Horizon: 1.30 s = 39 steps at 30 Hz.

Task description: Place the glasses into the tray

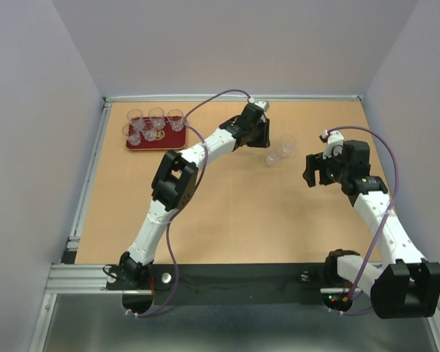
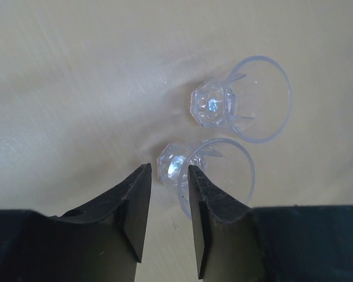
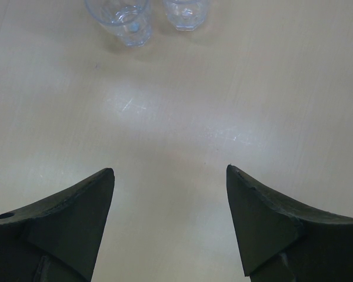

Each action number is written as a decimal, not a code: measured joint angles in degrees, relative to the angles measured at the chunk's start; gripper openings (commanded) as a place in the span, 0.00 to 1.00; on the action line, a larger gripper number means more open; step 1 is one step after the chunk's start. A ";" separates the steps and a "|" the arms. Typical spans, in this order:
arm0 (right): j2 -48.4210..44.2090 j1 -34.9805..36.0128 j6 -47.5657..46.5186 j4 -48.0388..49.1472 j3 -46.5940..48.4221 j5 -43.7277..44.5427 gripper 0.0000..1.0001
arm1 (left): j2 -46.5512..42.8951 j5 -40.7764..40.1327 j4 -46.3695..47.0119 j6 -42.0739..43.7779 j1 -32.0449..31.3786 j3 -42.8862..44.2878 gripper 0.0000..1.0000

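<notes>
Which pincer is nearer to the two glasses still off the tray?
Left. The left pincer flanks the base of one loose glass, the other glass just beyond. The right pincer hangs open, back from both.

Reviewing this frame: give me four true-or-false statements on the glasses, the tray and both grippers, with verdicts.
1. Two loose glasses stand on the table, outside the tray. True.
2. The tray is empty. False: five glasses sit in it.
3. The right gripper is open and holds nothing. True.
4. The left gripper is over the tray. False: its tips are at the nearer loose glass on the table.
</notes>
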 measured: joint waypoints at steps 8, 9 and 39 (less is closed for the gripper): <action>0.00 -0.85 0.00 0.00 0.00 0.09 0.82 | 3.32 -1.92 -2.95 2.84 -0.72 3.08 0.27; 0.00 -1.07 0.00 0.00 0.00 0.11 0.82 | 3.63 -2.25 -3.61 3.21 -0.94 3.61 0.21; -0.04 -1.49 0.00 0.00 0.00 0.20 0.82 | -31.21 -15.26 5.20 9.70 25.90 -32.02 0.00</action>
